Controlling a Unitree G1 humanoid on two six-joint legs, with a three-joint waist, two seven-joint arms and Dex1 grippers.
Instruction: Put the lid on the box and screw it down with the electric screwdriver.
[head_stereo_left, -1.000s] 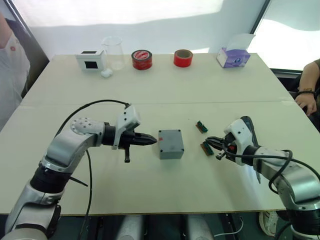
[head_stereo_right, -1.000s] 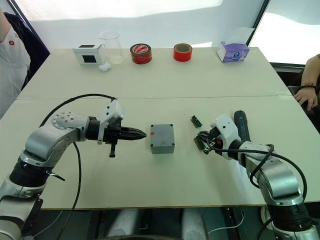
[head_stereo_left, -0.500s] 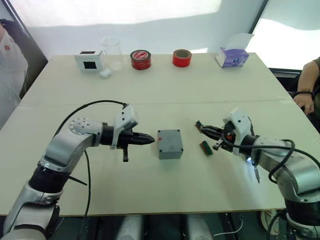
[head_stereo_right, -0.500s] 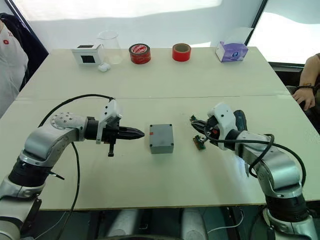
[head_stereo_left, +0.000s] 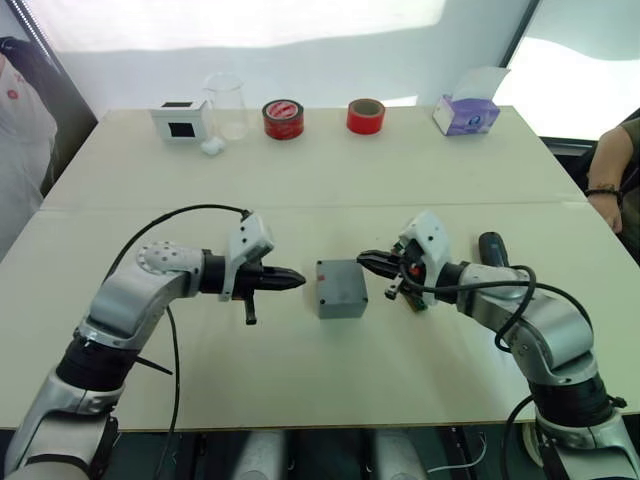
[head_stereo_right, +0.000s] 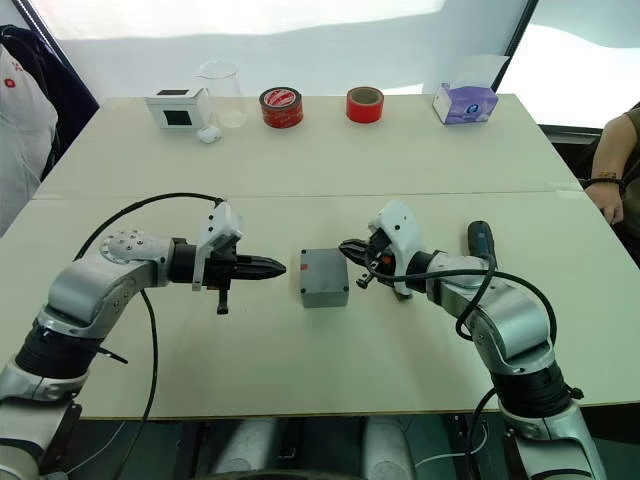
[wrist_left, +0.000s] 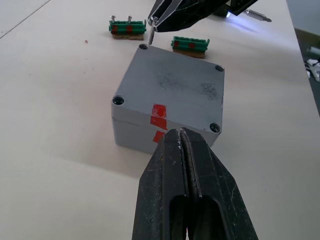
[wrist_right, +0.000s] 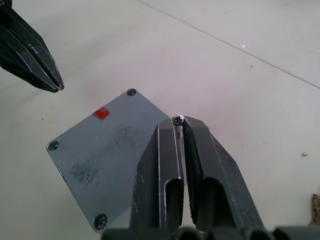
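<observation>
1. Fingers of the right gripper (wrist_right: 177, 125) pinch a small screw (wrist_right: 177, 120) at their tips, and fingers of the left gripper (wrist_left: 181, 135) are pressed together with nothing between them.
2. Since a second ago the right gripper has swung in from beside the green blocks (wrist_left: 190, 44) to the box (head_stereo_left: 340, 288), and now holds the screw over its far right corner.
3. Left gripper has stayed level, just off the box's side with the red mark (wrist_left: 159, 115).
4. On the box the lid (wrist_right: 112, 150) sits flush; screws show in three corners, and the fourth is hidden behind the right fingers.
5. Behind the right arm lies the screwdriver (head_stereo_right: 481, 243), partly covered, its tip lit.
</observation>
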